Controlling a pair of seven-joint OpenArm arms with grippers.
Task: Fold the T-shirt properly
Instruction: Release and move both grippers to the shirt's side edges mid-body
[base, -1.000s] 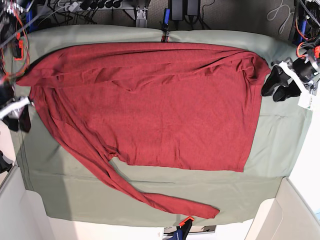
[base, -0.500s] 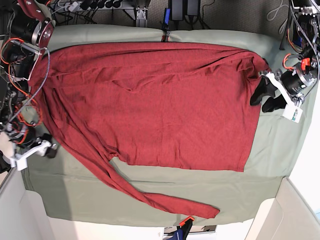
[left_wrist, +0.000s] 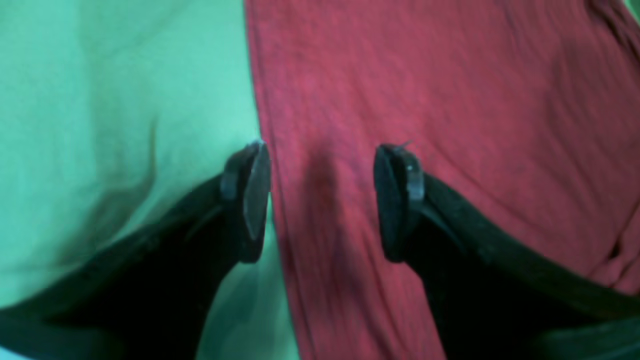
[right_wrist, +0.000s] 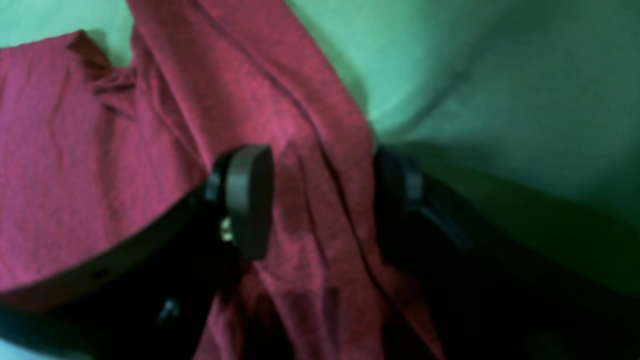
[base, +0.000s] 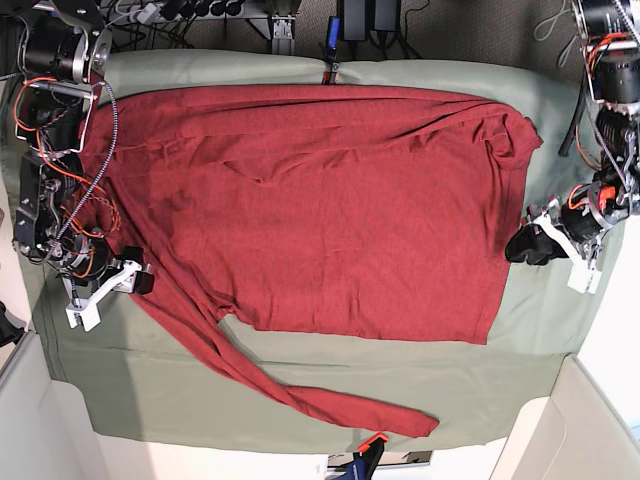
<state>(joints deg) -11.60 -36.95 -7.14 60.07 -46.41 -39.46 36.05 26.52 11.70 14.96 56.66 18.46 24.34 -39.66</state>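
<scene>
The dark red T-shirt (base: 330, 210) lies spread flat on the pale green sheet (base: 540, 340). One long sleeve (base: 300, 395) trails toward the front edge. My left gripper (base: 520, 245) is open at the shirt's right edge. In the left wrist view the gripper (left_wrist: 322, 200) straddles that edge of the shirt (left_wrist: 450, 125), with one finger (left_wrist: 247, 200) over the sheet (left_wrist: 125, 100). My right gripper (base: 138, 282) is open at the shirt's left side, where the sleeve starts. In the right wrist view the gripper (right_wrist: 322, 200) has creased red cloth (right_wrist: 300, 150) between its open jaws.
Cables and power bricks (base: 360, 15) run along the back beyond the sheet. A blue clamp (base: 331, 62) sits at the back edge and an orange-tipped one (base: 370, 445) at the front edge. White walls (base: 590, 420) rise at the front corners.
My left gripper has moved down the shirt's right edge from the upper corner to mid-height. My right gripper has come in from the sheet's left side onto the sleeve's base.
</scene>
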